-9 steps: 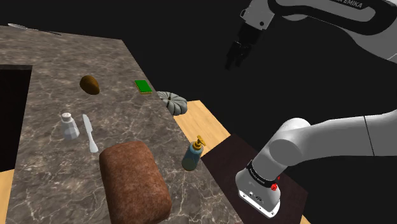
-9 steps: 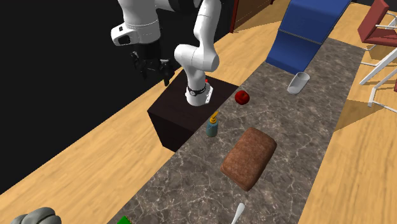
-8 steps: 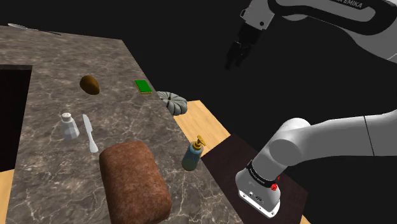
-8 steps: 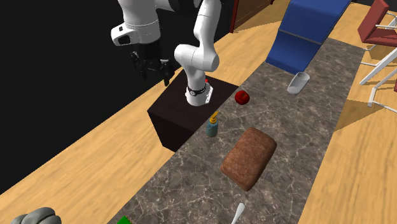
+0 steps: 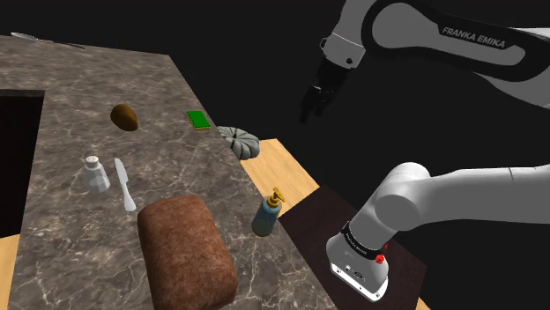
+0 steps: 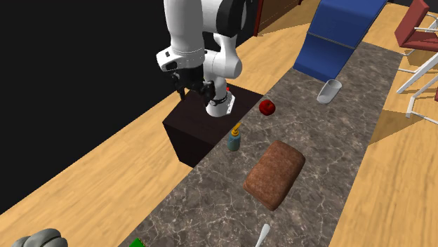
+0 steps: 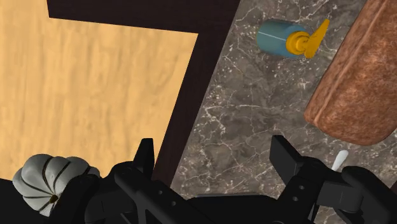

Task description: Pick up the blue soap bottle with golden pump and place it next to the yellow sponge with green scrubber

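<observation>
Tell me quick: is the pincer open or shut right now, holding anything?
Pincer: open, fingers apart, holding nothing. The blue soap bottle with golden pump stands apart from it on the dark marbled counter.

Blue soap bottle (image 5: pixel 264 217) (golden pump) stands upright on the counter (image 5: pixel 88 84), well apart from the green-topped sponge (image 5: pixel 199 119)

Bottle (image 5: pixel 265 218) was teal-blue, pump (image 5: pixel 277 195) golden; counter (image 5: pixel 79 88) grey-brown, marbled with white veins; loaf (image 5: pixel 187 255) was reddish brown; sponge (image 5: pixel 199 119) green; floor (image 6: pixel 105 168) pale wood-grain.
</observation>
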